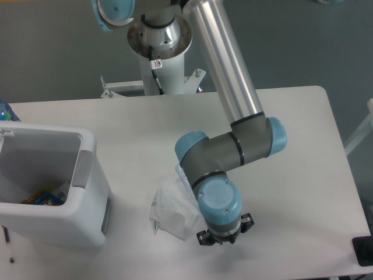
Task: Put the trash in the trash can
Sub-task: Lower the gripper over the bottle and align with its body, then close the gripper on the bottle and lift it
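A white table (pixel 303 146) with rounded corners stands on a dull grey floor (pixel 52 52) under even light.

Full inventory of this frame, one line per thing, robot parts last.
trash can: 1, white with grey handle panels, on the left side of the table.
bottle: 1, red-and-blue label visible, inside the trash can, mostly hidden.
wrapper: 1, crumpled translucent white, on the table beside the wrist.
table: 1, white.
blue item: 1, far left edge, cut off, unidentifiable.
dark object: 1, bottom right corner, cut off.
arm: 1, silver and grey with light blue caps.
end effector: 1, black, under the wrist; fingers hidden.
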Robot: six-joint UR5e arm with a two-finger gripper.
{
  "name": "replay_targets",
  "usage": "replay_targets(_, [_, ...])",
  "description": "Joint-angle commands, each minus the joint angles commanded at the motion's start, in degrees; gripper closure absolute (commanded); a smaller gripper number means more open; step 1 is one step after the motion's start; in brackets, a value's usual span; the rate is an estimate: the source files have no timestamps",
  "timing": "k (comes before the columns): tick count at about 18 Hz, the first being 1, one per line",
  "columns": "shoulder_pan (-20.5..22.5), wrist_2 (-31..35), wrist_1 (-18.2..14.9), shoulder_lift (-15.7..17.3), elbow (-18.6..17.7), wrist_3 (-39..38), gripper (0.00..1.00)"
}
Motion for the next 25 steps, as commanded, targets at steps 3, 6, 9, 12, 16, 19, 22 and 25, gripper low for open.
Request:
replay_targets(3, [0.6,-2.6,5.4,0.3,0.6,0.4,1.00])
replay_targets(6, [1.4,-7.1,5.6,2.8,1.3,4.5,1.00])
replay_targets(9, [2.9,-11.3,5.6,6.1,1.4,8.7,1.00])
replay_targets(12, [3.0,-14.8,5.6,8.8,2.5,11.0,1.00])
replay_targets(16, [2.6,-17.7,8.7,10.8,4.2,11.0,1.00])
replay_targets(19, [2.5,-20.3,10.0,12.6,4.3,10.9,1.00])
replay_targets(22, [2.5,-25.1,11.7,14.3,4.4,10.7,1.00])
replay_targets(25, [2.4,-29.2,11.7,16.1,4.2,11.0,1.00])
